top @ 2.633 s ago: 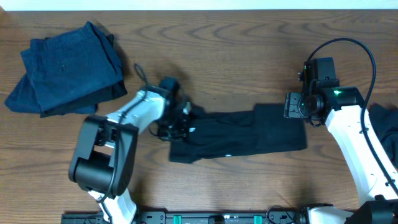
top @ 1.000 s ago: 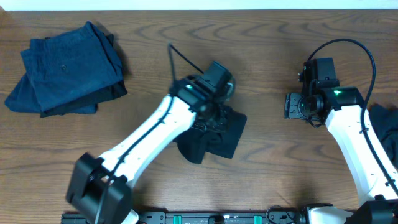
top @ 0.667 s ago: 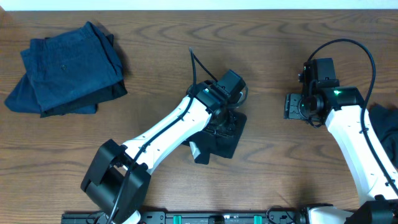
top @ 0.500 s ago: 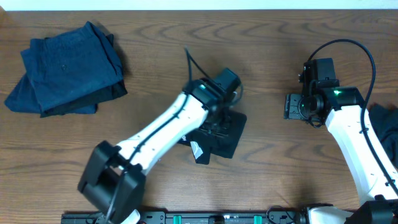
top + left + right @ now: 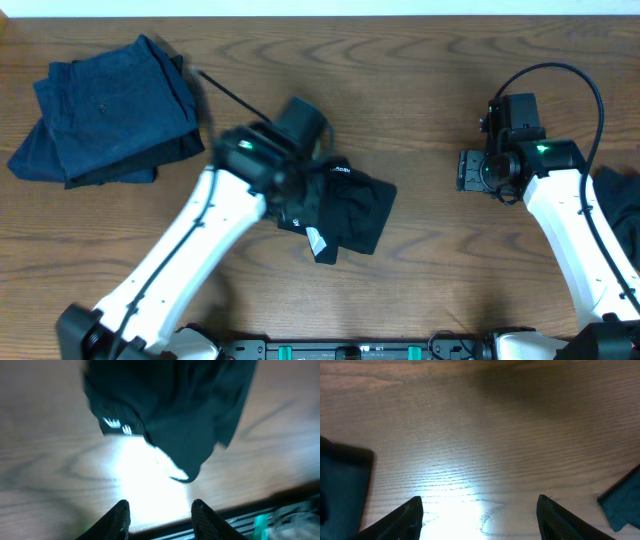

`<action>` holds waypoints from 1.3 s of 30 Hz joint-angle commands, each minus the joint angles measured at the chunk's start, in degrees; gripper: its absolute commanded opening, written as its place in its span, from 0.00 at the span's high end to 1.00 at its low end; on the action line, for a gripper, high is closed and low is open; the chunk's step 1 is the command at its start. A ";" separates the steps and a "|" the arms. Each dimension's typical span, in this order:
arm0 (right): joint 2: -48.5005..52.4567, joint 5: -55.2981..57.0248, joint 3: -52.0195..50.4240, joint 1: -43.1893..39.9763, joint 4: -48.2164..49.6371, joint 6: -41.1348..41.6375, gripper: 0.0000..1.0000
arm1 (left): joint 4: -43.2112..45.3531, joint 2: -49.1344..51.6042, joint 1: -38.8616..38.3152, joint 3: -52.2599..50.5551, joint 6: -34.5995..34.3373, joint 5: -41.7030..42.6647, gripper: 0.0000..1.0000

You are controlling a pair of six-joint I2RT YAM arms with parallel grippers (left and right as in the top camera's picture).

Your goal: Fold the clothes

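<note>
Black garment (image 5: 352, 205) bunched on the table (image 5: 450, 280) — left gripper (image 5: 160, 505) beside it, jaws apart, empty; right gripper (image 5: 480, 502) spread wide too.

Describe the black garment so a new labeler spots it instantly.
On the wooden table, look to the middle, beside the left end effector. The black garment lies there as a folded bundle. Unlike the dark blue pile at the far-left corner, it shows a white label at its near edge.

Left arm (image 5: 190, 240) stretched inward — jaws parted; right arm (image 5: 565, 215) bent, jaws wide.
</note>
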 commanded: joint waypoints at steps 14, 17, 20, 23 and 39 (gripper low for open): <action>-0.26 0.52 0.85 -0.31 0.00 0.42 0.28 | 15.19 0.79 -16.92 -16.52 -0.74 -10.73 0.55; -0.26 0.52 0.83 -0.31 0.04 0.42 0.28 | 16.85 0.79 -18.93 -17.49 -0.46 -11.58 0.47; -0.26 0.52 0.83 -0.31 0.11 0.44 0.28 | 19.54 0.79 -20.55 -19.43 0.48 -16.81 0.40; -0.26 0.55 0.85 -0.31 0.22 0.44 0.28 | 22.03 0.90 -21.27 -20.39 4.02 -19.41 0.30; -0.26 0.52 0.83 -0.31 -0.35 0.42 0.28 | 31.12 6.38 -21.18 -20.57 5.11 -28.35 0.94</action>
